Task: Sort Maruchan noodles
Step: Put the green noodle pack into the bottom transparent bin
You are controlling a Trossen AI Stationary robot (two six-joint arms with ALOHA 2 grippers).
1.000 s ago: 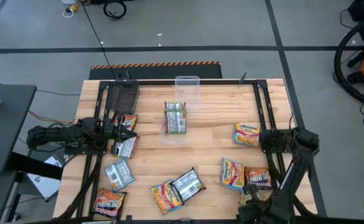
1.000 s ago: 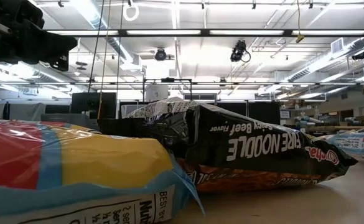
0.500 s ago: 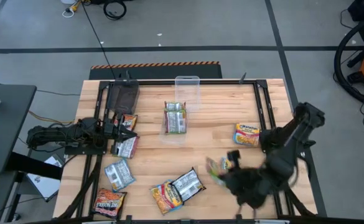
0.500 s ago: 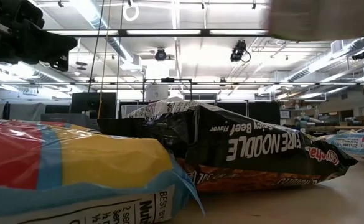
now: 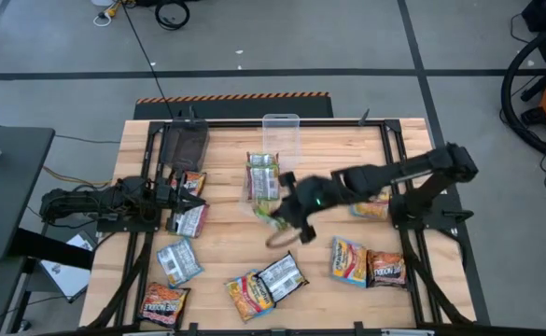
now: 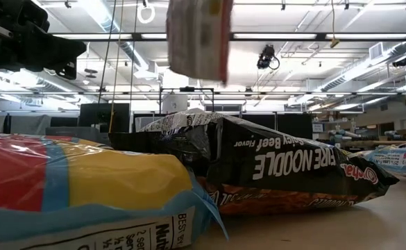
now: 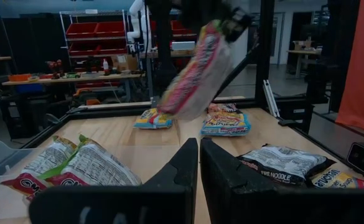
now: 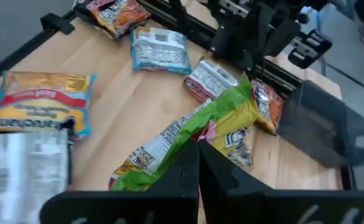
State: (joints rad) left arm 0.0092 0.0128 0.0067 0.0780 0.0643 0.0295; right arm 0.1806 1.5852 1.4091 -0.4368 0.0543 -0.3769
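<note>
My right gripper (image 5: 292,207) is stretched out over the middle of the table, shut on a yellow-green Maruchan packet (image 5: 272,215). The packet is in the air near the clear bin (image 5: 263,198) that holds green packets. It also shows in the low view (image 6: 199,38) and the left wrist view (image 7: 194,74). My left gripper (image 5: 194,200) waits shut at the table's left side, beside packets (image 5: 189,220). Several other packets lie flat on the wood. My right gripper pinches the yellow-green packet between its two fingers at one edge (image 8: 197,142). In the left wrist view the held part is the packet's upper end (image 7: 222,28). The packet hangs slanted below the fingers, lifted clear of the table.
An empty clear bin (image 5: 280,138) stands at the far middle and a dark bin (image 5: 184,145) at the far left. Packets lie at the right (image 5: 371,202), near right (image 5: 348,259) (image 5: 385,268), near middle (image 5: 280,275) and near left (image 5: 179,261). Black rails run down both sides.
My right gripper has swung from the table's near right corner up and toward the middle of the table, carrying the yellow-green packet. The packet has been lifted clear and hangs from the fingers, now near the bin of green packets.
</note>
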